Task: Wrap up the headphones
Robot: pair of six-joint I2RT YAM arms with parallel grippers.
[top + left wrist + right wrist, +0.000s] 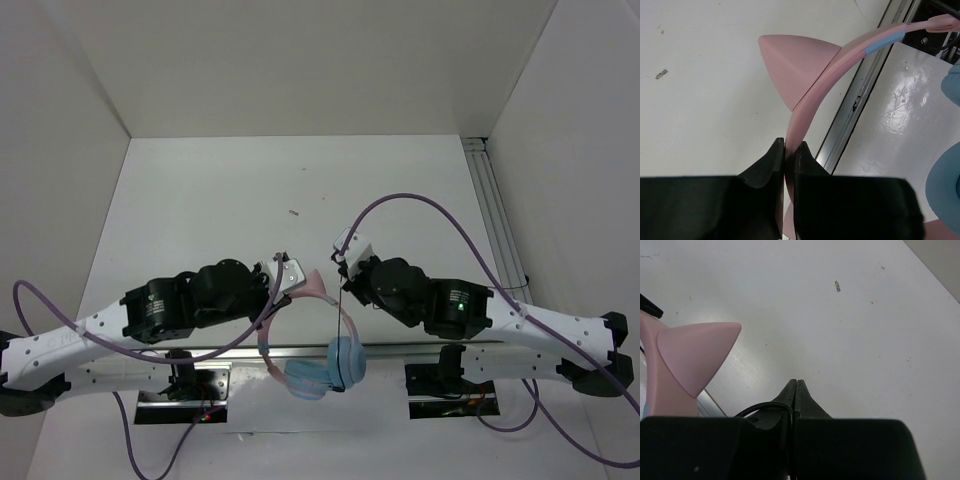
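The headphones (318,340) hang between the two arms above the near table edge, with a pink cat-ear headband (812,95) and light blue ear cups (345,357) lowest. My left gripper (789,148) is shut on the pink headband just below one cat ear (795,65). My right gripper (797,385) is shut on the thin black cable (767,407), which loops out beside its jaws. In the top view the cable (341,330) runs down from the right gripper (343,258) to the ear cups. The same cat ear (695,355) shows left of the right gripper.
A metal rail (400,349) runs along the near edge under the headphones. Thick purple robot cables (440,215) arc over the right side and loop at the left (60,310). White walls enclose the table; a slotted rail (497,220) lines its right side. A small speck (294,212) lies mid-table.
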